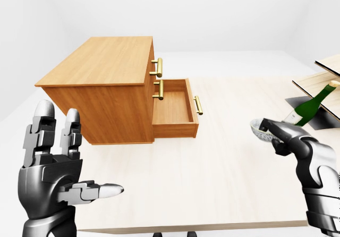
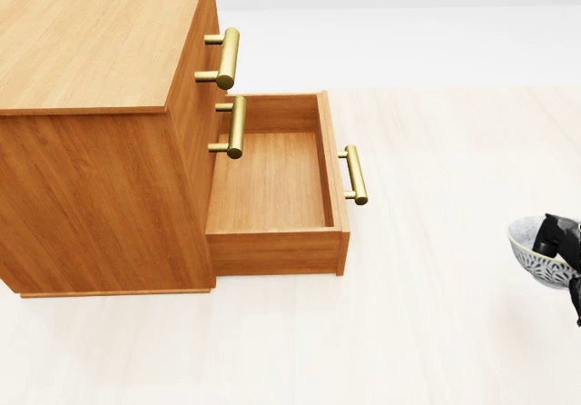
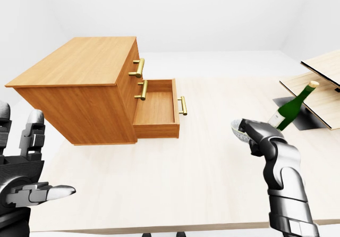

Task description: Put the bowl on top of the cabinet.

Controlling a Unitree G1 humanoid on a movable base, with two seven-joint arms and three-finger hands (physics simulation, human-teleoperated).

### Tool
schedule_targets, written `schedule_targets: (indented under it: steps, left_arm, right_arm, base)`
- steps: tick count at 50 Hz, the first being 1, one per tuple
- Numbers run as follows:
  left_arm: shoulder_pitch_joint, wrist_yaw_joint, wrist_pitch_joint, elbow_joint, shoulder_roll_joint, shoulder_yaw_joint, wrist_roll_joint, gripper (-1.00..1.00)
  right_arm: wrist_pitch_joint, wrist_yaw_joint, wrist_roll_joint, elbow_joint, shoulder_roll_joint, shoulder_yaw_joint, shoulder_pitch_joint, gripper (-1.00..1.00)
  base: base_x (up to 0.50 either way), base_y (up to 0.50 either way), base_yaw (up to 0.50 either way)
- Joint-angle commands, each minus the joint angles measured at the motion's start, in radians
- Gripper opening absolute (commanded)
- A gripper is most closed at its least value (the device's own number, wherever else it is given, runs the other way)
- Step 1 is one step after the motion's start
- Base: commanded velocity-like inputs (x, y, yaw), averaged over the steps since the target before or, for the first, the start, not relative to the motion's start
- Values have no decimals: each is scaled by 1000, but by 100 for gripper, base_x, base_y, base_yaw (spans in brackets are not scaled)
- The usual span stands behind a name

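Right hand (image 1: 291, 139) has its fingers closed on the rim of the bowl (image 1: 260, 130) and holds it just above the table (image 1: 228, 168), low at the right of the left-eye view. The bowl is small with a patterned outside, roughly upright, and looks empty. Left hand (image 1: 52, 169) is up at the lower left, fingers spread, holding nothing.

A green bottle (image 1: 309, 107) leans just past the bowl, to the right. The cabinet (image 1: 104, 62) sits well apart, to the left of the bowl, and its top has nothing on it. Its bottom drawer (image 1: 173, 109) is pulled out and empty.

Progress: the grasp is done and the bowl seems lifted. What's left is carrying it leftward and up over the cabinet, setting it on the top and letting go. That's likely the bigger part of the job.
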Motion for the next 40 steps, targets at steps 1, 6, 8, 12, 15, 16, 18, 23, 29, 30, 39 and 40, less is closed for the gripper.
schedule_targets:
  steps: [1, 6, 8, 12, 15, 16, 18, 23, 29, 30, 39, 40]
  left_arm:
    - [-34, 13, 0, 125, -4, -17, 31, 100]
    - [-37, 14, 0, 131, -3, -15, 30, 100]
    - [-40, 13, 0, 140, -2, -17, 33, 100]
    - [-35, 10, 0, 138, -2, -18, 30, 100]
    - [-41, 11, 0, 147, 1, -13, 27, 100]
    - [-45, 11, 0, 153, 2, -14, 29, 100]
    - [-45, 12, 0, 158, 2, -19, 33, 100]
    - [-46, 16, 0, 156, 6, -19, 30, 100]
    - [-46, 15, 0, 168, 5, -31, 42, 100]
    - [-49, 16, 0, 174, 7, -33, 43, 100]
    - [-49, 18, 0, 175, 9, -35, 42, 100]
    - [-49, 18, 0, 175, 9, -35, 42, 100]
  right_arm:
    - [0, 0, -368, -151, 41, 24, -137, -100]
    - [0, 0, -454, -205, 119, 32, -186, -100]
    - [0, 0, -470, -240, 162, 53, -210, -100]
    - [0, 0, -471, -266, 200, 85, -264, -100]
    - [0, 0, -452, -281, 241, 104, -305, -100]
    - [0, 0, -442, -279, 252, 113, -322, -100]
    - [0, 0, -439, -271, 275, 145, -337, -100]
    - [0, 0, -385, -256, 339, 194, -399, -100]
    - [0, 0, -335, -237, 404, 250, -452, -100]
    - [0, 0, -335, -228, 417, 261, -465, -100]
    - [0, 0, -332, -227, 415, 264, -466, -100]
    - [0, 0, -331, -227, 415, 265, -466, -100]
  base:
    - [0, 0, 0]
    - [0, 0, 0]
    - [0, 0, 0]
    - [0, 0, 0]
    - [0, 0, 0]
    - [0, 0, 0]
    - [0, 0, 0]
    - [0, 0, 0]
    - [0, 0, 0]
    - [0, 0, 0]
    - [0, 0, 0]
    - [0, 0, 0]
